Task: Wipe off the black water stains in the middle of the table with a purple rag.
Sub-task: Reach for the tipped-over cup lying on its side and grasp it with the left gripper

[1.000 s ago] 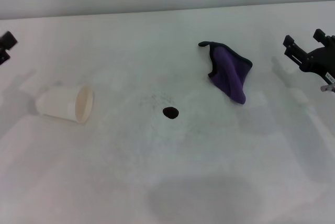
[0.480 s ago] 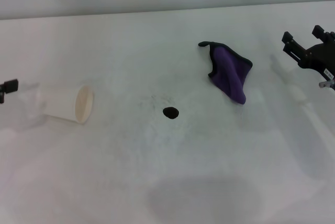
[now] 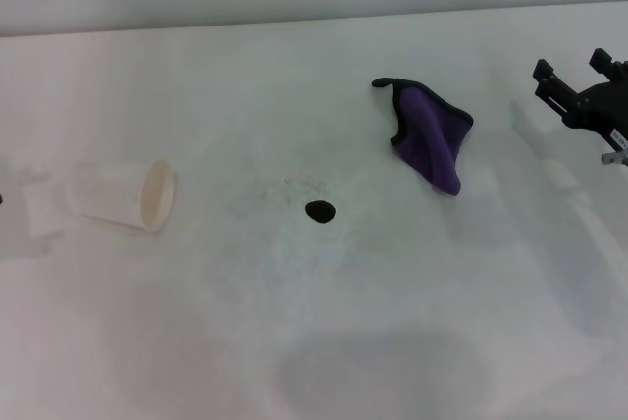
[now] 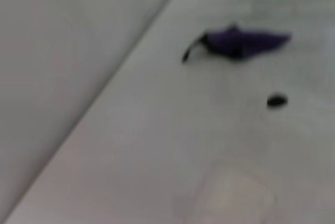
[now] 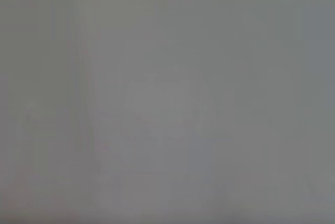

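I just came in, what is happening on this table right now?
Nothing is being handled yet. A crumpled deep-purple rag with black edging lies untouched on the white table, and the small glossy black stain sits apart from it, nearer the middle, not wiped. The right gripper hangs at the right edge, to the right of the rag, holding nothing. A white paper cup lies on its side on the left.

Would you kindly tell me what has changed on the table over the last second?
The left pincer drew back off the left edge of the head view and is now out of sight. The right pincer shifted slightly toward the right edge, holding nothing. The purple rag, the black stain and the tipped paper cup stayed put on the table.
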